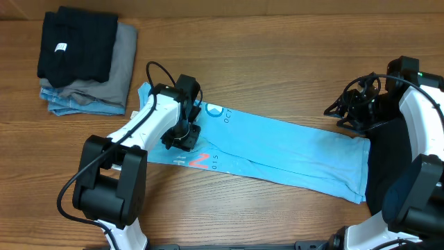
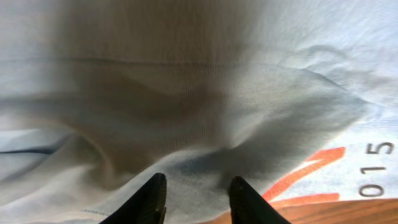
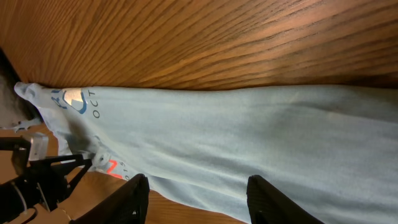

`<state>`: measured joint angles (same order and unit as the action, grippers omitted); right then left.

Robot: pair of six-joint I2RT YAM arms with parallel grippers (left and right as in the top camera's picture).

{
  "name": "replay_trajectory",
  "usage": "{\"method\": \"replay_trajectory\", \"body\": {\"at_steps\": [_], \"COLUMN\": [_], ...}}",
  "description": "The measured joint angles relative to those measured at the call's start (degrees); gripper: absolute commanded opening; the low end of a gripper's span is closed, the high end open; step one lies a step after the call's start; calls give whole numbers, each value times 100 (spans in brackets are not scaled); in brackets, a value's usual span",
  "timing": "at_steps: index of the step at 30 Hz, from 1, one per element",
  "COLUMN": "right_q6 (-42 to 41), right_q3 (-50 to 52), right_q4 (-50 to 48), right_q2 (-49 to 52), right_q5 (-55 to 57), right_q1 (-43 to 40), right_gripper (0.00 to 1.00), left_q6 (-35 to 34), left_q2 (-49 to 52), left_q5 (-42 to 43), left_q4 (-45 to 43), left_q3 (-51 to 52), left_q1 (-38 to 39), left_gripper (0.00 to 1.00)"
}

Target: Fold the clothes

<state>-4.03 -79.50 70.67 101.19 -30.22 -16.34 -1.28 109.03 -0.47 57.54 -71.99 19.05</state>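
Note:
A sky-blue T-shirt (image 1: 277,149) with printed lettering lies folded into a long strip, running diagonally across the wooden table. My left gripper (image 1: 184,135) is down on its left end beside the orange-red print. In the left wrist view the shirt (image 2: 205,93) fills the frame. There the left gripper (image 2: 196,180) has its jaws partly apart, with a ridge of fabric between the fingertips. My right gripper (image 1: 343,111) hovers over the far right end. In the right wrist view it (image 3: 199,180) stands open and empty above the shirt (image 3: 236,124).
A stack of folded clothes (image 1: 87,90) sits at the back left, a black garment (image 1: 76,42) on top of grey and blue ones. A dark shape (image 1: 385,160) lies under the right arm at the right edge. Bare wood (image 1: 277,55) shows behind the shirt.

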Motion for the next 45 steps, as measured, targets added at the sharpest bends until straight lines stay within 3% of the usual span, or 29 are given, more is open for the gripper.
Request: {"method": "replay_trajectory", "body": {"at_steps": [3, 6, 7, 13, 21, 36, 37, 41, 44, 45], "right_q6": [0, 0, -2, 0, -2, 0, 0, 0, 4, 0], "right_q3": [0, 0, 0, 0, 0, 0, 0, 0, 0, 0], "right_q4": [9, 4, 9, 17, 52, 55, 52, 52, 50, 52], "right_q2": [0, 0, 0, 0, 0, 0, 0, 0, 0, 0], "right_q5": [0, -2, -2, -2, 2, 0, 0, 0, 0, 0], "right_q1": [-2, -2, 0, -2, -2, -2, 0, 0, -2, -2], "right_gripper": [55, 54, 54, 55, 54, 55, 55, 55, 55, 55], "left_q6": [0, 57, 90, 105, 76, -2, -2, -28, -129, -170], "left_q2": [0, 0, 0, 0, 0, 0, 0, 0, 0, 0], "left_q5": [24, 28, 20, -44, 4, 564, 562, 483, 376, 321], "left_q4": [-33, 26, 52, 503, 1346, 1222, 1200, 1152, 1139, 1137], "left_q3": [153, 227, 227, 87, -1029, -1154, -1154, -1154, -1154, -1154], "left_q1": [0, 9, 11, 11, 11, 721, 787, 938, 946, 942], "left_gripper": [25, 5, 4, 4, 4, 6, 8, 44, 80, 81]}}
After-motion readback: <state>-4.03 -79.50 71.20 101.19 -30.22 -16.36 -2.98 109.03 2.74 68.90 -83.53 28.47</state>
